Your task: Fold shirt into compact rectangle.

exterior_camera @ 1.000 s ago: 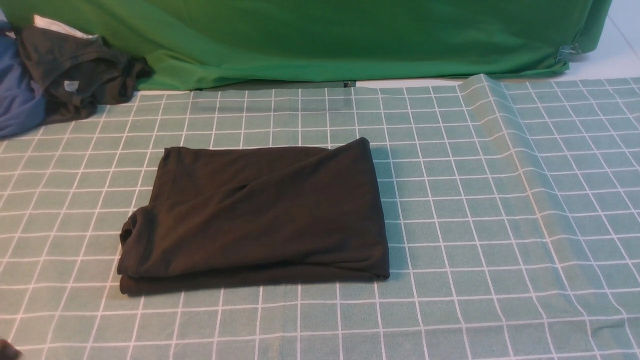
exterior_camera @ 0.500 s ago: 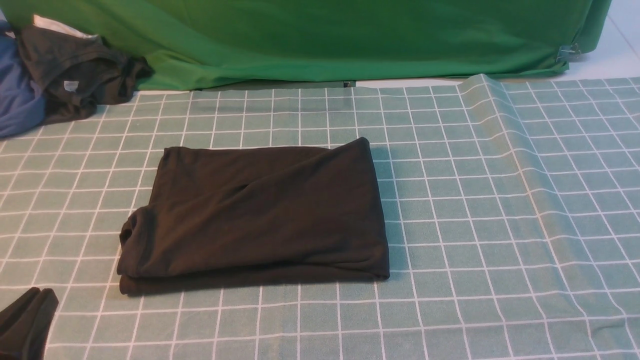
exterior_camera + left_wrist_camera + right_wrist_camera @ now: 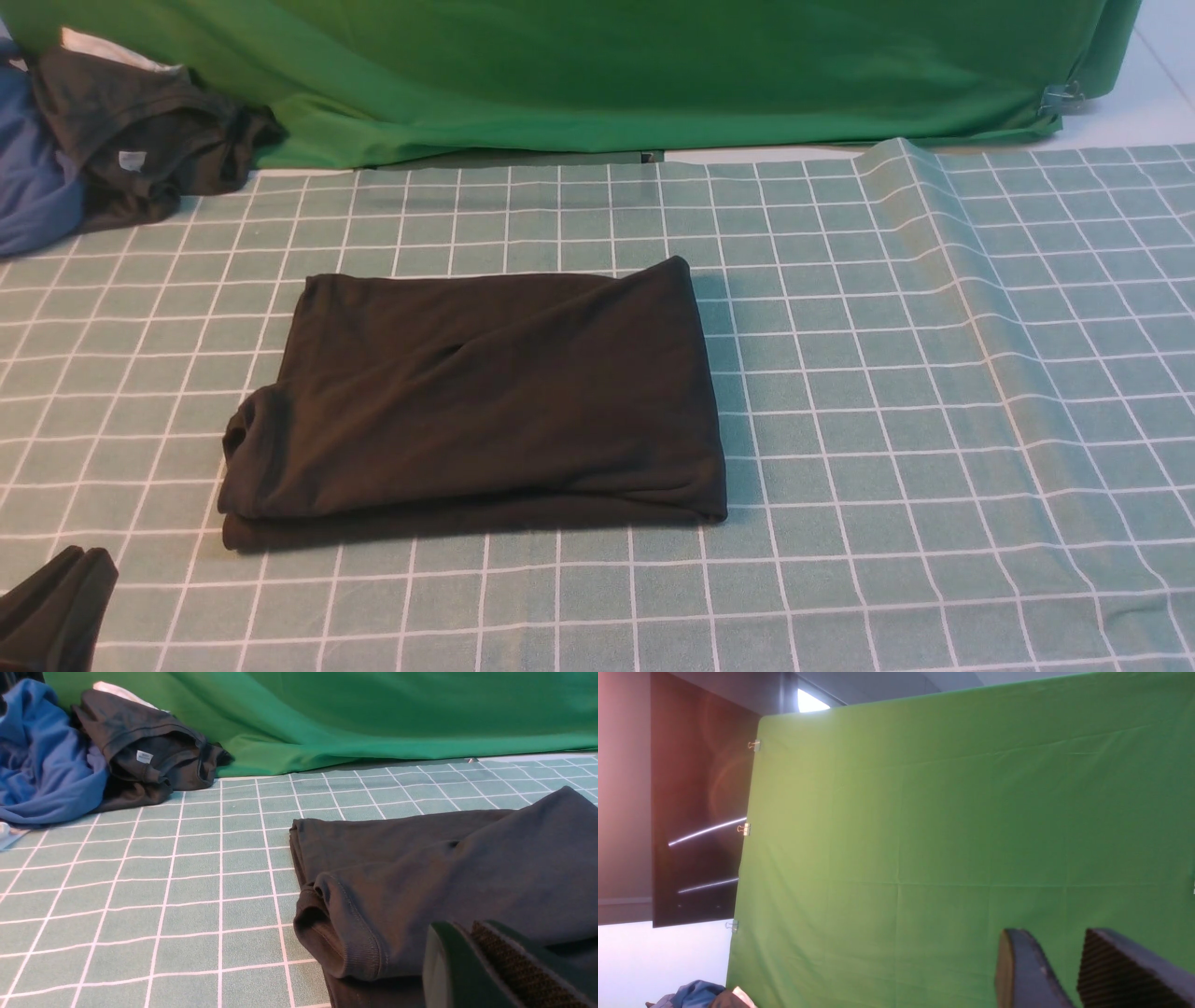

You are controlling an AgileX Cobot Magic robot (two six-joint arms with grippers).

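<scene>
At the lower left corner of the front view the left gripper shows as a dark wedge with its jaws pressed together, empty, just off the shirt's near left corner. In the left wrist view its pads sit low in front of the shirt's rolled hem.

The shirt lies at the centre-left of the front view on the checked cloth, already a squat rectangle of several layers, print hidden. It looks soft, light and limp: cotton that will sag and slide over itself if lifted by one point. The left edge bulges where a ribbed hem curls out, and the right edge is a clean fold. A pinch that takes all the layers at once, at the near left corner or along the thick near edge, would likely hold best; a top-layer grab could peel the stack open.

The right gripper appears only in its wrist view, jaws a narrow gap apart, holding nothing, aimed at the green backdrop.
</scene>
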